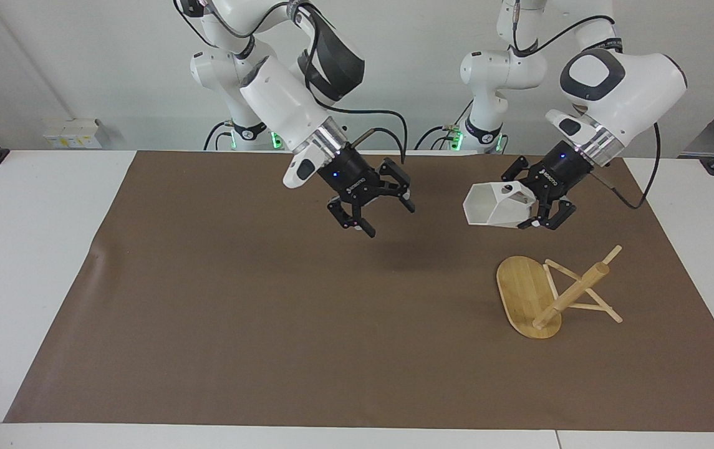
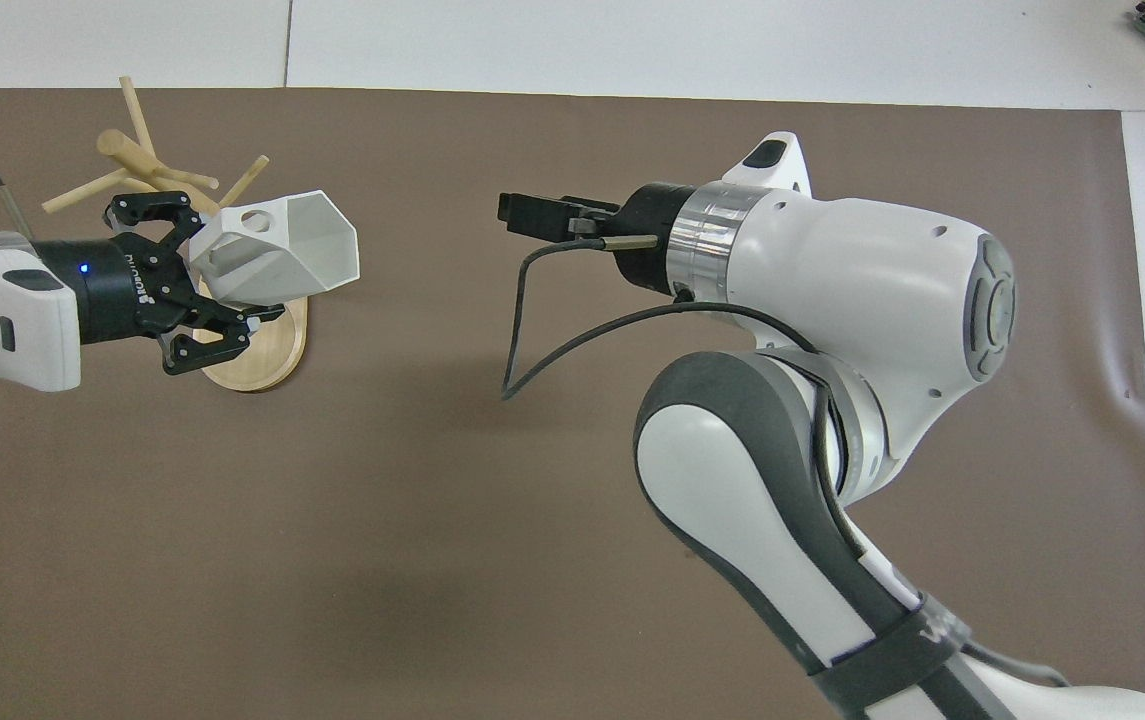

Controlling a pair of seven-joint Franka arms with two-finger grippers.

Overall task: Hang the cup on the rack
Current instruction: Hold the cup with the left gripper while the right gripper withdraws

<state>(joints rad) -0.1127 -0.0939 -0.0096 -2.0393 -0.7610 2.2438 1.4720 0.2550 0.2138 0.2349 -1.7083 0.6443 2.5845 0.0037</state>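
Cup point(image 1: 495, 204) white, faceted, lying sideways, clenched in left claw point(image 1: 534, 215); right claw point(image 1: 374, 215) released.

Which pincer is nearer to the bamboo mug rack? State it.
Left. The left pincer, shut on the white cup, is in the air beside the rack; the right pincer, open, is over mid-table.
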